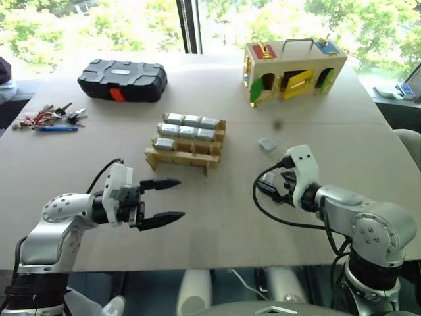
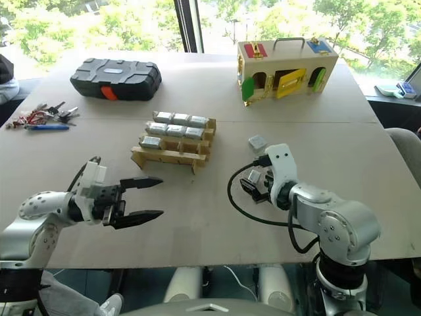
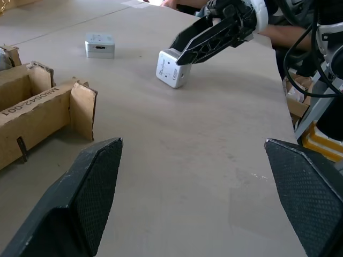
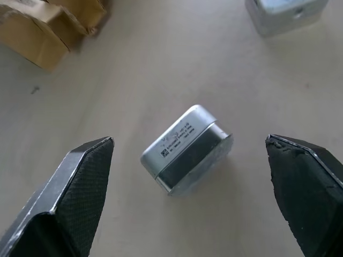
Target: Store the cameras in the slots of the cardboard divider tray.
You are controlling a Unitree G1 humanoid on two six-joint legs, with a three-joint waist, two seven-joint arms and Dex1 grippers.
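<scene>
Right gripper (image 4: 187,198) jaws apart above loose camera (image 4: 186,148) on table (image 1: 223,217); left gripper (image 1: 161,201) jaws apart, empty; 7 cameras in cardboard divider tray (image 1: 181,160).

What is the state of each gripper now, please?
Left gripper: open, holding nothing.
Right gripper: open, fingers either side of a camera on the table, not holding it.

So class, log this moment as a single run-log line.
left end effector: open, idle | right end effector: open over loose camera | second camera: loose on table | tray: seven filled
</scene>
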